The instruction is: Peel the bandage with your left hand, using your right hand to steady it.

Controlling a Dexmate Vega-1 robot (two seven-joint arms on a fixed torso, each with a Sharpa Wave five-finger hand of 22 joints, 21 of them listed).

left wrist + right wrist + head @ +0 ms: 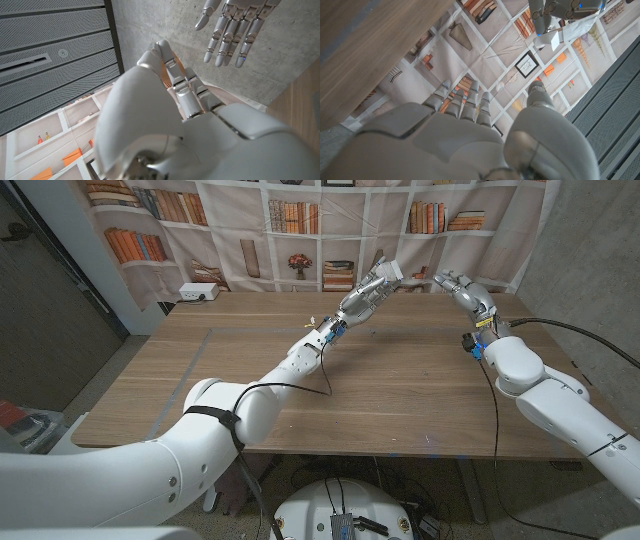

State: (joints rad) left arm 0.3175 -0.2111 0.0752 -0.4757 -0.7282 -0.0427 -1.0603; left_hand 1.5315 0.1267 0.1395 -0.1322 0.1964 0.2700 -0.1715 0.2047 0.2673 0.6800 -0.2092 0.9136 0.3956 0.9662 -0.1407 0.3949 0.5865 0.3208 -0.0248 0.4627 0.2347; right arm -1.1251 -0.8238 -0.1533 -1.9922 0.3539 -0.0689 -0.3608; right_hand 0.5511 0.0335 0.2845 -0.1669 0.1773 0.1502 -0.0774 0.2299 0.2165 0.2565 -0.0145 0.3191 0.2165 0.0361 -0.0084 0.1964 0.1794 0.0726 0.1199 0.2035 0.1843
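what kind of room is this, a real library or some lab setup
Probably a lab or test room, not a library. The bookshelves are a printed backdrop hung behind the wooden table, a bare concrete wall stands beside it, and a white box sits on the table's far edge.

Nothing here can be read. The printed bookshelf backdrop (300,220) behind the tabletop's far edge shows book spines and a small framed picture, but any lettering on them is too small and blurred to make out. The white box (198,292) at the tabletop's (250,390) far left corner and the robot's arms carry no legible label, brand or number.
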